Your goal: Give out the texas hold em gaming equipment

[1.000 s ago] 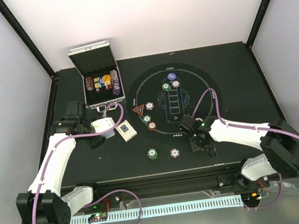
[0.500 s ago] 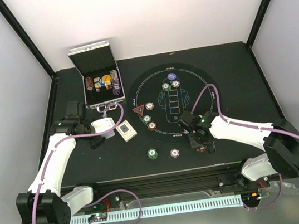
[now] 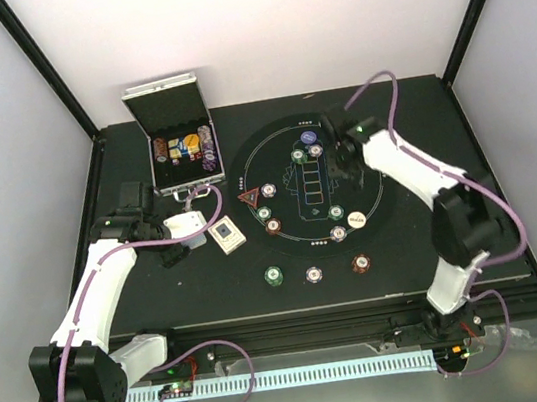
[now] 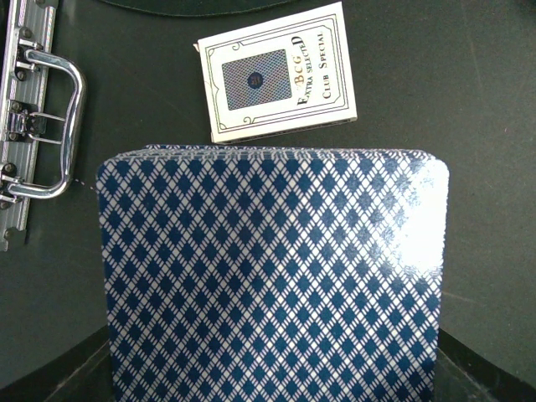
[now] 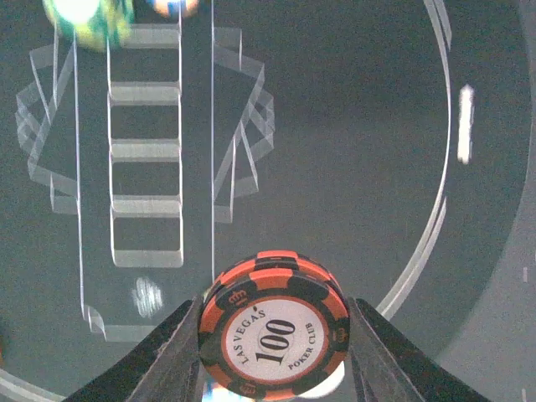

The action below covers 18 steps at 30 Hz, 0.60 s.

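- Black table (image 3: 211, 290) inside white walls (image 3: 321, 11); round printed mat (image 3: 375, 200) at its middle, open silver case (image 3: 169, 103) at the far-left corner.
- Left gripper (image 3: 182, 232) is clenched on a blue-backed card deck (image 4: 272, 276) near the table's left edge.
- Right gripper (image 3: 347, 157) grasps a red "100" chip (image 5: 274, 333) over the mat's far side.

Black table (image 3: 211, 290) w/ plain white walls (image 3: 262, 20) on 3 sides, black frame posts (image 3: 45, 73) at rear corners.

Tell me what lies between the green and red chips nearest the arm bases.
A white chip, apart from both the green chip and the red chip; the top view shows it.
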Each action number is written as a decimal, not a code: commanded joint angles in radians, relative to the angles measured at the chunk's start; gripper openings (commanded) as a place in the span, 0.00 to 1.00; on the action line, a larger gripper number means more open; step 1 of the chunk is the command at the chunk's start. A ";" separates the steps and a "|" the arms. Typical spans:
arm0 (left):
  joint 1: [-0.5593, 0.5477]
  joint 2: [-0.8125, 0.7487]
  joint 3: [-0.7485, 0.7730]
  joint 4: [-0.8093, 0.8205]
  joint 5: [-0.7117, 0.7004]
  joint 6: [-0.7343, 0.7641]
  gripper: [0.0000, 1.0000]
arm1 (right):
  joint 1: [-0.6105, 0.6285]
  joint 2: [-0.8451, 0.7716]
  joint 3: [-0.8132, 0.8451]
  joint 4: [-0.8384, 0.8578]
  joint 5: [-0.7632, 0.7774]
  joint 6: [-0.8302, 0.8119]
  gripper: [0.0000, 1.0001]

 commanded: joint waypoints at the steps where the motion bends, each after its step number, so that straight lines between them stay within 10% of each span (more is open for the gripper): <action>1: 0.001 -0.004 0.027 -0.004 0.020 0.005 0.02 | -0.080 0.234 0.286 0.002 0.007 -0.099 0.26; 11: 0.000 0.000 0.022 -0.008 0.036 -0.004 0.02 | -0.193 0.819 1.009 -0.188 -0.015 -0.135 0.26; 18: 0.000 -0.003 0.014 -0.006 0.018 -0.009 0.02 | -0.220 0.891 1.039 -0.103 -0.060 -0.128 0.27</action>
